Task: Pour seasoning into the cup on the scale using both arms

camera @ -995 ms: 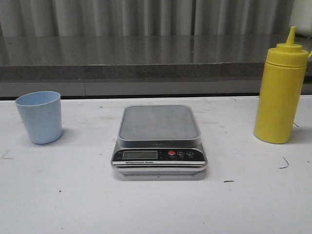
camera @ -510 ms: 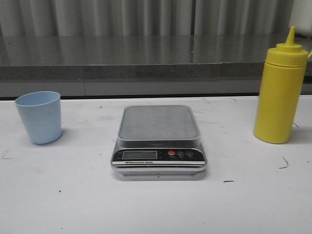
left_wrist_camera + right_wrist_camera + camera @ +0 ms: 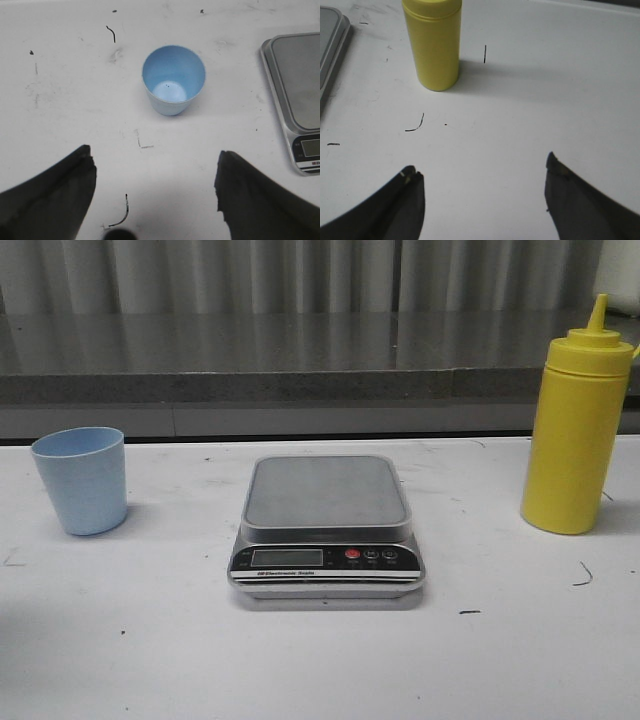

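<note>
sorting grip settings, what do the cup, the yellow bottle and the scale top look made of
Cup: pale blue, matte, likely plastic; no shine. Yellow bottle: opaque, smooth, probably soft plastic with a moulded nozzle. Scale platform: dull grey sheen, looks like brushed steel.

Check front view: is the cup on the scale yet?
No, the cup stands on the table left of the scale, whose platform is bare.

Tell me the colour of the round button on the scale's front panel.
Red button on the scale; front view shows it best.
</note>
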`<action>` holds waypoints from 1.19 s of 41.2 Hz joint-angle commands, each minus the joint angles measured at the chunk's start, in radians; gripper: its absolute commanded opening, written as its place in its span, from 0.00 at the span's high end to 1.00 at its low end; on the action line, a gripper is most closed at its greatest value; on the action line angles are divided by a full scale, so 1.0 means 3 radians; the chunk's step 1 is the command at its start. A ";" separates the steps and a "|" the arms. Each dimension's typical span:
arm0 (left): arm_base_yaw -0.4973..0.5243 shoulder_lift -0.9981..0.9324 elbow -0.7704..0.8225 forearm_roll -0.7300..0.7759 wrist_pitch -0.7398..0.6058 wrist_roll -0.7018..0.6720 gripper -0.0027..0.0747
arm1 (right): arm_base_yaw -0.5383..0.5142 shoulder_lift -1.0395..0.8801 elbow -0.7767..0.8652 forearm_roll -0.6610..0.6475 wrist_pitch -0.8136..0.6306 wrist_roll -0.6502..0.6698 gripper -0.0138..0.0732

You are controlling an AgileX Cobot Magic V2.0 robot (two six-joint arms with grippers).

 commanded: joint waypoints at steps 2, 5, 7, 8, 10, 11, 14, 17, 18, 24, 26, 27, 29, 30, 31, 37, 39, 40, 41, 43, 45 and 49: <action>-0.0023 0.0405 -0.0375 0.0056 -0.0118 0.0007 0.33 | -0.0011 0.0019 -0.0107 -0.0054 -0.0177 -0.0024 0.23; -0.0023 0.0661 -0.0541 0.0110 -0.0075 0.0007 0.33 | -0.0011 0.0019 -0.0107 -0.0054 -0.0177 -0.0024 0.23; -0.0023 0.0813 -0.0642 0.0163 -0.0029 0.0007 0.33 | -0.0011 0.0019 -0.0107 -0.0054 -0.0173 -0.0024 0.23; -0.0016 0.0910 -0.0709 0.0177 -0.0007 0.0007 0.33 | -0.0011 0.0019 -0.0107 -0.0054 -0.0173 -0.0024 0.23; -0.0008 0.1055 -0.0809 0.0215 0.0050 0.0007 0.33 | -0.0011 0.0019 -0.0107 -0.0054 -0.0173 -0.0024 0.23; 0.0007 0.1148 -0.0875 0.0221 0.0076 0.0007 0.33 | -0.0011 0.0019 -0.0107 -0.0054 -0.0173 -0.0024 0.23; 0.0049 0.1367 -0.1037 0.0209 0.0152 0.0007 0.33 | -0.0011 0.0019 -0.0107 -0.0054 -0.0173 -0.0024 0.23; 0.0058 0.1545 -0.1179 0.0201 0.0226 0.0007 0.33 | -0.0011 0.0019 -0.0107 -0.0054 -0.0173 -0.0024 0.23; 0.0058 0.1600 -0.1222 0.0201 0.0238 0.0007 0.33 | -0.0011 0.0019 -0.0107 -0.0054 -0.0173 -0.0024 0.23; 0.0058 0.1915 -0.1465 0.0201 0.0227 0.0007 0.33 | -0.0011 0.0019 -0.0107 -0.0054 -0.0173 -0.0024 0.23; 0.0058 0.2011 -0.1542 0.0201 0.0220 0.0007 0.33 | -0.0011 0.0019 -0.0107 -0.0054 -0.0173 -0.0024 0.23; 0.0058 0.2051 -0.1573 0.0201 0.0220 0.0007 0.33 | -0.0011 0.0019 -0.0107 -0.0054 -0.0173 -0.0024 0.23; 0.0058 0.2142 -0.1639 0.0201 0.0213 0.0007 0.33 | -0.0011 0.0019 -0.0107 -0.0054 -0.0173 -0.0024 0.23; 0.0058 0.2179 -0.1663 0.0201 0.0214 0.0007 0.33 | -0.0011 0.0019 -0.0107 -0.0054 -0.0171 -0.0024 0.23; 0.0058 0.2212 -0.1687 0.0201 0.0214 0.0007 0.33 | -0.0011 0.0019 -0.0107 -0.0054 -0.0171 -0.0024 0.23; 0.0058 0.2391 -0.1774 0.0201 0.0213 0.0007 0.33 | -0.0011 0.0019 -0.0107 -0.0054 -0.0170 -0.0024 0.23; 0.0058 0.2416 -0.1774 0.0192 0.0207 0.0007 0.33 | -0.0011 0.0019 -0.0107 -0.0054 -0.0170 -0.0024 0.23; 0.0058 0.2440 -0.1774 0.0192 0.0208 0.0007 0.33 | -0.0011 0.0019 -0.0107 -0.0054 -0.0170 -0.0024 0.23; 0.0058 0.2447 -0.1774 0.0181 0.0208 0.0007 0.33 | -0.0011 0.0019 -0.0107 -0.0054 -0.0170 -0.0024 0.23; 0.0058 0.2465 -0.1774 0.0175 0.0208 0.0007 0.33 | -0.0011 0.0019 -0.0107 -0.0054 -0.0170 -0.0024 0.23; 0.0058 0.2485 -0.1774 0.0152 0.0222 0.0007 0.34 | -0.0011 0.0019 -0.0107 -0.0054 -0.0170 -0.0024 0.23; 0.0058 0.2485 -0.1774 0.0091 0.0229 0.0007 0.44 | -0.0011 0.0019 -0.0107 -0.0054 -0.0170 -0.0024 0.23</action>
